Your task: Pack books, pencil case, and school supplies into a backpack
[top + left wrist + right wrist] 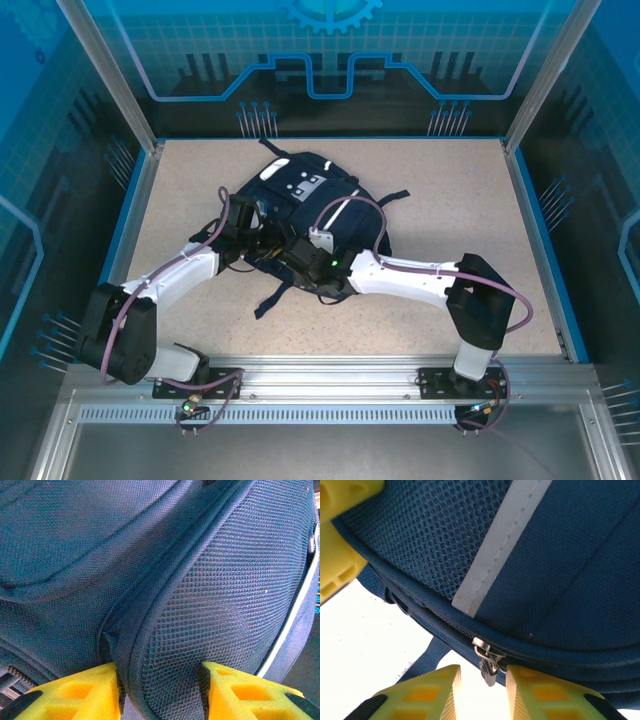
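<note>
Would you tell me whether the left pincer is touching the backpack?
Touching. Left wrist view: the left pincer squeezes a backpack fold between both fingers.

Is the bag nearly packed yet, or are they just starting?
Done: can't tell; the backpack hides its contents. In hand: the left gripper pinches a fold of its fabric, and the right gripper straddles the zipper pull without touching. Left: gripping that pull and working the zip, probably.
</note>
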Motion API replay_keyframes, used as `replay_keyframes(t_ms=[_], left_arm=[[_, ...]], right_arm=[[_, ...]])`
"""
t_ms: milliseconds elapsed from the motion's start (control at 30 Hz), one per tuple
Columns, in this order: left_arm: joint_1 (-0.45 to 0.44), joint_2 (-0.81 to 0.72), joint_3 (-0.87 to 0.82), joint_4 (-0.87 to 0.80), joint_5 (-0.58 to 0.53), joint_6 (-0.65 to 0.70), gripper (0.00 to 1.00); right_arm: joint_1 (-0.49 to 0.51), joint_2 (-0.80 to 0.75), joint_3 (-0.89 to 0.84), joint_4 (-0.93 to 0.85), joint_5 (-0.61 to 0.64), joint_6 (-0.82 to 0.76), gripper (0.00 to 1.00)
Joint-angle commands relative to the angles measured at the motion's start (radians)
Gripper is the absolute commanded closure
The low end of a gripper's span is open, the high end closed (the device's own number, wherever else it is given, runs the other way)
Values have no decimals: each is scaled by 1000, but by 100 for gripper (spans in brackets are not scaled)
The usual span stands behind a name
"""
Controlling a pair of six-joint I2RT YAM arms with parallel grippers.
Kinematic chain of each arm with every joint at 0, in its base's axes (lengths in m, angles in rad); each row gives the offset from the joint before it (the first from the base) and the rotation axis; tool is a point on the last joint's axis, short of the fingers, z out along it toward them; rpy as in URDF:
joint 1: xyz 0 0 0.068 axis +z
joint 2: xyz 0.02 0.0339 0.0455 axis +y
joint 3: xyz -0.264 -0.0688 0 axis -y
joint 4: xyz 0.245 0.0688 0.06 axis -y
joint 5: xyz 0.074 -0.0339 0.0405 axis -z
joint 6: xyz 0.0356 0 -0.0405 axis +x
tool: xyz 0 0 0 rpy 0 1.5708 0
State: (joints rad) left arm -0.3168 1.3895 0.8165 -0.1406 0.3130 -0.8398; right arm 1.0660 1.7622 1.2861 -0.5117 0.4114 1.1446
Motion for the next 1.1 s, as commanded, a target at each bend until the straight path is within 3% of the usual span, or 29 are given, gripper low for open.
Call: replay_keyframes(t_ms=[0,233,600,800,1067], left_arm=[[8,1,28,11,31,-9,56],[8,-3,16,33,32,-17,56],[8,10,-17,130,-6,-95,60],[9,43,-4,187,3,-135,66],[8,49,-27,299,14,-172,65]], right_arm=[[-7,21,31,-1,29,-12,74],[-5,44,73,-39,97,-18,79],[-7,24,84,-130,114,3,99],[-6,-18,52,-105,89,-14,100],[-15,-24,55,-111,59,-16,100]])
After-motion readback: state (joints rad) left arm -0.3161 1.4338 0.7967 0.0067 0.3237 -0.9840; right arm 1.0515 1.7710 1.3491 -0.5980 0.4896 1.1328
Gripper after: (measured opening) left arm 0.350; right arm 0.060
